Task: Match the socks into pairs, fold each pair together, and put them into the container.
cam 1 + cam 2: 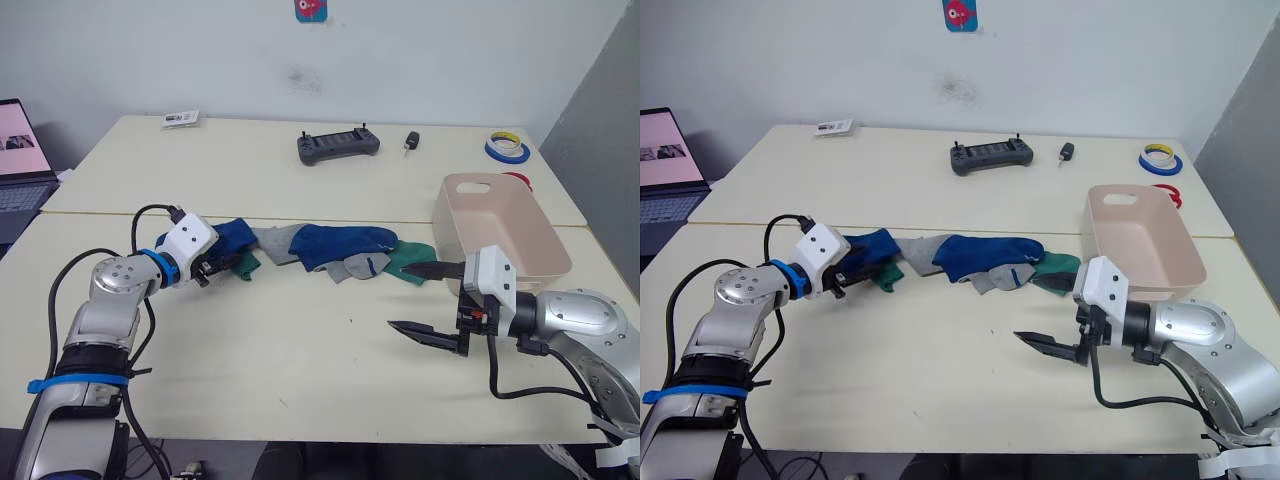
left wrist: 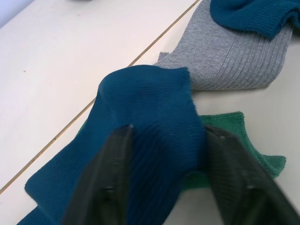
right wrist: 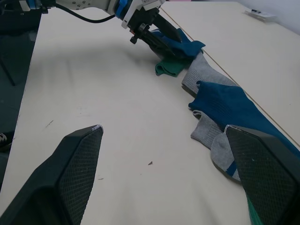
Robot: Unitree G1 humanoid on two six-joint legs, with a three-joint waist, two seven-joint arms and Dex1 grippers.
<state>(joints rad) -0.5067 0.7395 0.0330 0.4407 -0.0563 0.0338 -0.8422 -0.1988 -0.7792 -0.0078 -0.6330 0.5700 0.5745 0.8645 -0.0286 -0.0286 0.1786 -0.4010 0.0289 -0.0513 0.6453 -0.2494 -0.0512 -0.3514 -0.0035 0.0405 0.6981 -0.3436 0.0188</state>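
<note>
The socks (image 1: 320, 252) lie in one irregular row across the middle of the table (image 1: 300, 350), long axis running left to right, along the seam between the two tabletops. From the left the row reads: a blue sock (image 1: 232, 240) with a green sock (image 1: 248, 266) partly under it, a grey sock (image 1: 275, 243), a second blue sock (image 1: 345, 241) lying lengthwise left to right, a second grey sock (image 1: 362, 266) with a small blue mark, and a second green sock (image 1: 410, 260) at the right end. No pair is sorted; the colours overlap.

The left gripper (image 1: 212, 267) sits at the left end of the row. The left wrist view shows its two fingers (image 2: 105, 183) bracketing the left blue sock, one on each side of the fabric and closing on it, not yet pinching it. That view also shows the green sock's cuff emerging from under the blue one, and the grey sock's ribbed cuff just beyond.

The right gripper (image 1: 432, 300) hovers above bare table, near the right end of the row and just left of the container (image 1: 500, 225). Its fingers are spread wide with nothing between them. The right wrist view looks along the whole row toward the left gripper.

The container stands at the right, just beyond the green sock, long axis running near to far. Its visible interior holds no socks.

On the far tabletop lie a controller (image 1: 338, 145) and tape rolls (image 1: 507, 147).
</note>
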